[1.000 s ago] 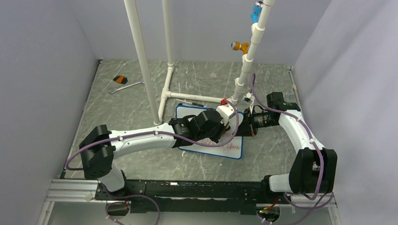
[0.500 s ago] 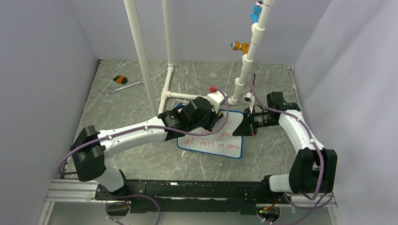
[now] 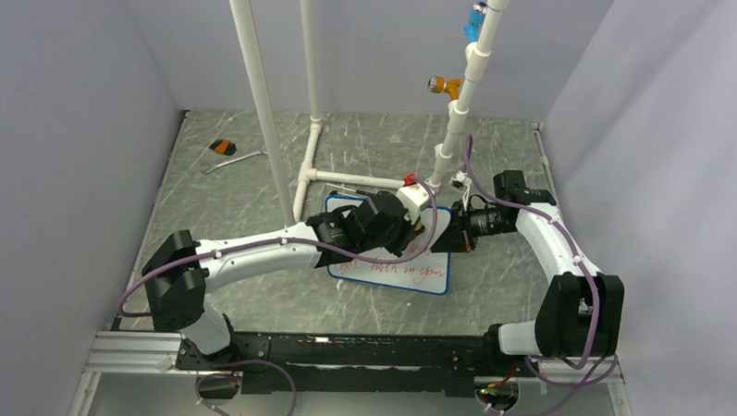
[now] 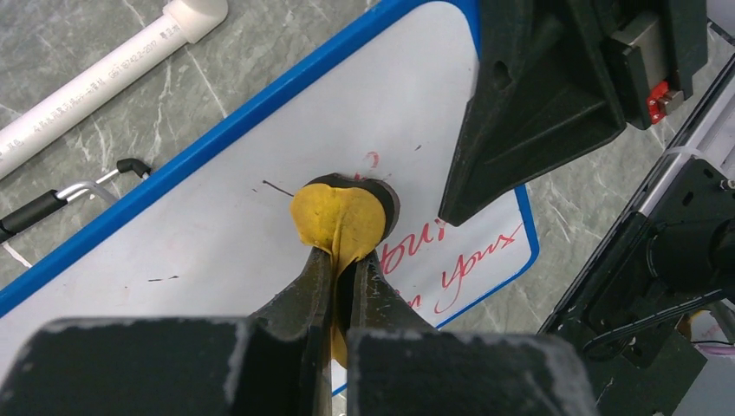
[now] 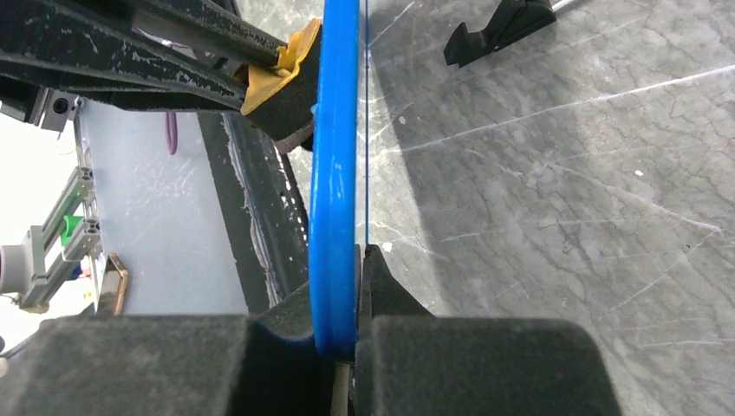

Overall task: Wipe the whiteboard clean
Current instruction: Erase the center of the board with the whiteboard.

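The whiteboard (image 3: 429, 277) is held up above the table, a white face in a thin blue frame. Red handwriting (image 4: 468, 260) shows across its near half; the rest of the face (image 4: 217, 208) is white with a few faint marks. My left gripper (image 4: 343, 260) is shut on a yellow eraser (image 4: 340, 217), whose dark pad presses on the board. In the top view the left gripper (image 3: 408, 230) hangs over the board's upper middle. My right gripper (image 5: 356, 260) is shut on the board's blue frame (image 5: 336, 165), at the board's right edge (image 3: 451, 237).
A white PVC pipe frame (image 3: 268, 103) rises behind the board, its base pipe (image 4: 104, 74) lying along the far edge. A black-handled tool (image 4: 48, 206) lies by that edge. A wrench (image 3: 232, 160) and a small orange-and-black object (image 3: 222, 146) lie at the far left.
The left arm swept the eraser toward the board's far left half a second ago and has come back right over the middle. The right arm has held still on the frame.
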`<state>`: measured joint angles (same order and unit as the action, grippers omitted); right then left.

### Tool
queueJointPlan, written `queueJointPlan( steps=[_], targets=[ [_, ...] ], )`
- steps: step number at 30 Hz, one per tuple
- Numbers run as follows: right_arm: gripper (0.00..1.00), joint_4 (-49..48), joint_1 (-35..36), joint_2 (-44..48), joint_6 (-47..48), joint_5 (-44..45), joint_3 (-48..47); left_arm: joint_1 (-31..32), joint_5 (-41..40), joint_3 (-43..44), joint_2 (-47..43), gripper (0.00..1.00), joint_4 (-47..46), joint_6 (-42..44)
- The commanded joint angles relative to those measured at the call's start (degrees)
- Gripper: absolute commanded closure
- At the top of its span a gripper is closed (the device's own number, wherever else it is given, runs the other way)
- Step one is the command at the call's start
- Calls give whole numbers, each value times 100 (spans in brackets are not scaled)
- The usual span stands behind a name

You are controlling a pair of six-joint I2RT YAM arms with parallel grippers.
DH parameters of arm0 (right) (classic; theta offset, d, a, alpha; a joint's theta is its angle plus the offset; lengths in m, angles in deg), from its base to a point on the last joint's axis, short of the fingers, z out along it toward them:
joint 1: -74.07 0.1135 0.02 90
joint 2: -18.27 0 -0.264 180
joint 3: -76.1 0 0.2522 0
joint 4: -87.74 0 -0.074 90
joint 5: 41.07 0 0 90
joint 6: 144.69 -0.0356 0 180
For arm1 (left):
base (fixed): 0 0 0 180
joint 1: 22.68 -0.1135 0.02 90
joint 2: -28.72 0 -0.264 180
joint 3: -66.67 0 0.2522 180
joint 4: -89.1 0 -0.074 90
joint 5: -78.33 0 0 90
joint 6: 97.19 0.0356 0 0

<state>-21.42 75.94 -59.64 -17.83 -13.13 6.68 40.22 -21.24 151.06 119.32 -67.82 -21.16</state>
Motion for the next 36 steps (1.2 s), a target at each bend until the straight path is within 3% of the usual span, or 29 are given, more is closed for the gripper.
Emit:
queueJointPlan(
  steps=[1,11,23,36],
  targets=[
    [100,144,44,69,241,-96,-165,-454,-108,220,-226,100,-146,192],
    [100,137,44,45,235,-103,-173,-536,74,256,-272,100,-160,230],
    [100,150,48,22,268,-76,-182,175,210,720,384,100,-91,202],
    [100,157,47,55,277,-86,-173,-725,-79,24,-351,100,-74,131]
  ],
)
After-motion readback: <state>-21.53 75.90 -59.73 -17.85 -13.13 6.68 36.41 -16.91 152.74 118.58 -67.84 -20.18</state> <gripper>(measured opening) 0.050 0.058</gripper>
